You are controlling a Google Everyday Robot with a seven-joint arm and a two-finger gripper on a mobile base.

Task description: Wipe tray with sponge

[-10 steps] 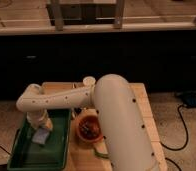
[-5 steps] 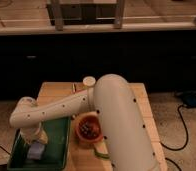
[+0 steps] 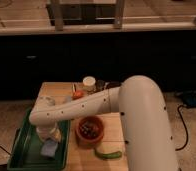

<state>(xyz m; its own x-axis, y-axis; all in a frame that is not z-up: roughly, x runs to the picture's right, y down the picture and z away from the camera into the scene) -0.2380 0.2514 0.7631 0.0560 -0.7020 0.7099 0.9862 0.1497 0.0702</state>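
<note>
Reaching from the near right, the white arm (image 3: 91, 106) bends at a bulky elbow and extends leftward across the wooden table (image 3: 51, 89), its forearm roughly level and ending above the tray (image 3: 21, 145). The gripper (image 3: 47, 136) points downward from the wrist over the tray's middle, directly above the sponge (image 3: 49, 148); contact between the two looks likely, and the gripper is shut, apparently pinching the sponge. The tray is dark green with raised rims, lying at the near left of the table with its long axis running near to far. The sponge, a pale blue-grey pad, hangs from the gripper over the tray floor toward the near end, right of centre, slightly skewed to the rims. Just right of the tray stands an orange bowl (image 3: 89, 137) holding dark, reddish contents that cannot be identified. A green elongated vegetable (image 3: 107, 154) lies on the table near the bowl's near right side, long axis left to right. A white-lidded jar (image 3: 89, 83) stands at the far side.
</note>
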